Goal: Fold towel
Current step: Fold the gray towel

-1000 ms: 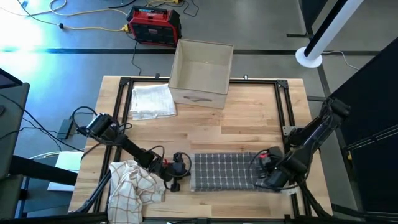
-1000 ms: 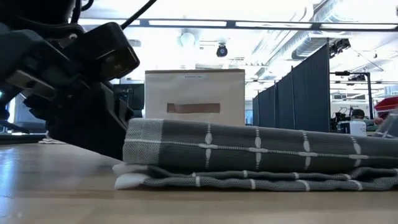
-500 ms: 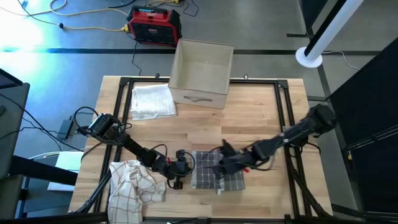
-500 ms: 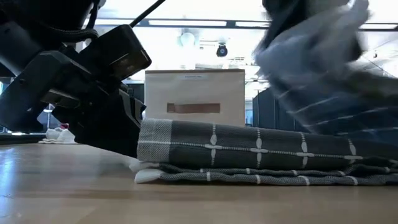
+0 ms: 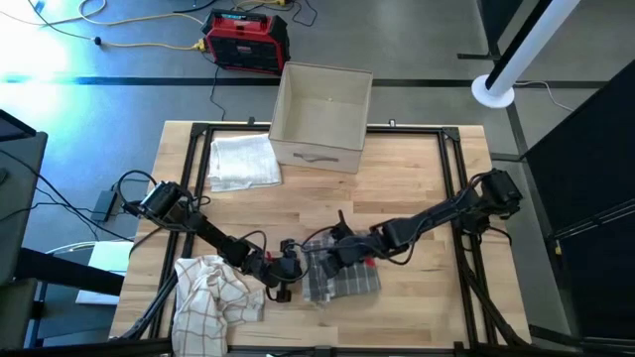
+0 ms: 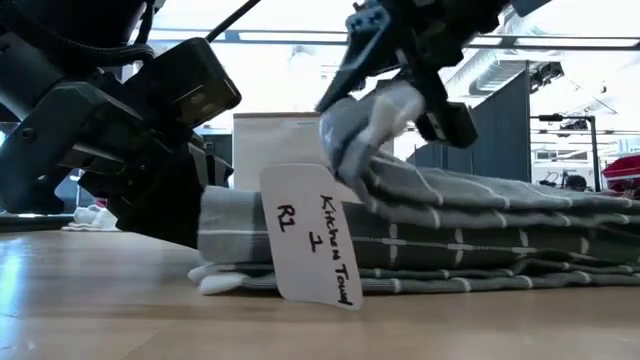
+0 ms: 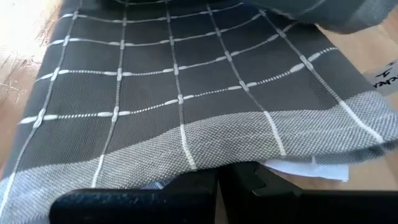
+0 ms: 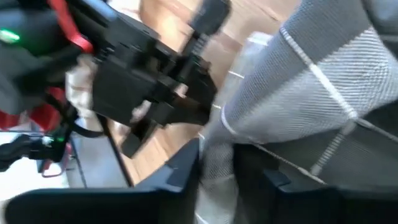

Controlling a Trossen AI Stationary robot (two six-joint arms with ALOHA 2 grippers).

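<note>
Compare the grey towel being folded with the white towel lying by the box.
The grey towel has a pale grid pattern; the white towel looks plain. The grey one lies at the table's near edge between the left gripper and the right gripper, which is shut on a raised corner; the white one lies untouched beside the box. The grey one carries a handwritten paper tag. Both lie folded on the table.

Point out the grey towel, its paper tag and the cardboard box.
grey towel (image 5: 349, 281): high view, on its folded upper layer.
paper tag (image 6: 312, 240): low view, on the middle of the handwritten label.
cardboard box (image 5: 318, 152): high view, on the front wall above the handle slot.
</note>
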